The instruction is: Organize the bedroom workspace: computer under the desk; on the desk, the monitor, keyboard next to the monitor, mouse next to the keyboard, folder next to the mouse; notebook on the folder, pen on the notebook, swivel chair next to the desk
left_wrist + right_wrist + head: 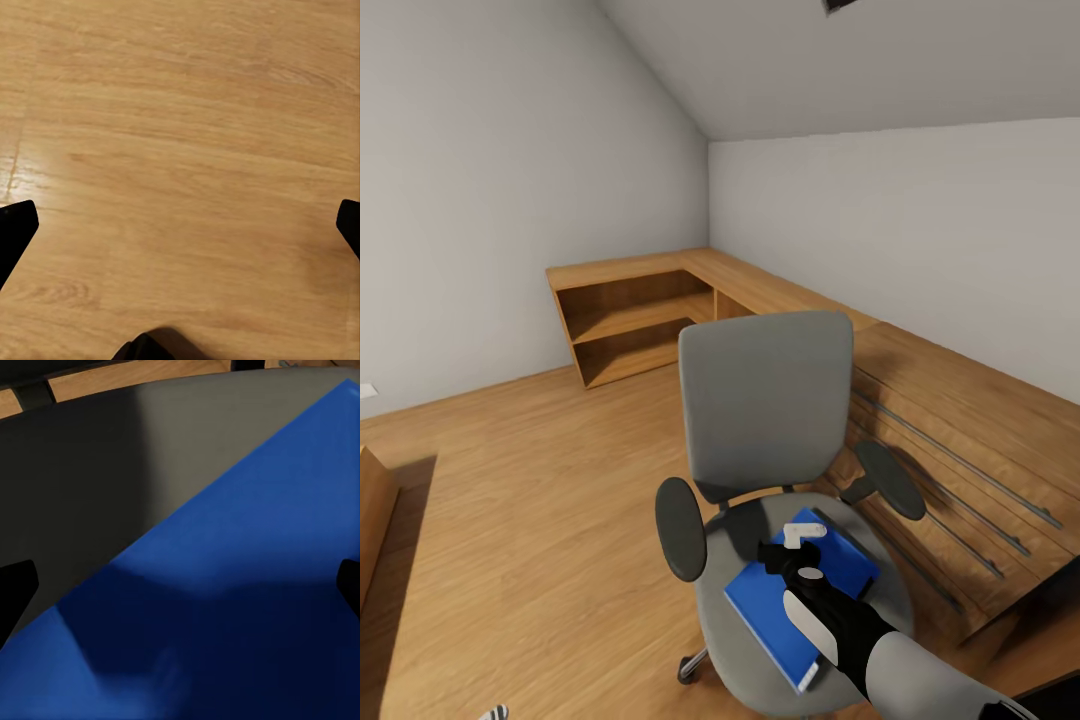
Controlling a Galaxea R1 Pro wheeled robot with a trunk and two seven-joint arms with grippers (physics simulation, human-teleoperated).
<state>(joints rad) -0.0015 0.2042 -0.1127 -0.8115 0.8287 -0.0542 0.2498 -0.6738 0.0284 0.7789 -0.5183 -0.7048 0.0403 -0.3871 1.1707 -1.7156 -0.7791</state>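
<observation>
On the grey seat of the swivel chair [765, 420] lies the blue folder [775, 610], flat and askew. To lift it well, slide one finger under a free edge. Right pincer [800, 548] hovers just above it, jaws spread wide, holding nothing; left pincer [180, 225] gapes over bare floor [180, 112].

My right gripper [792, 548] is black with a white patch, on a black and white arm. Under it lies the bright blue folder [780, 600] on the grey seat of the swivel chair [765, 400], whose armrests are black. The floor [510, 520] is light wood with fine grain; the walls [480, 180] are pale grey-white; the cabinet [630, 310] is warm oak.
</observation>
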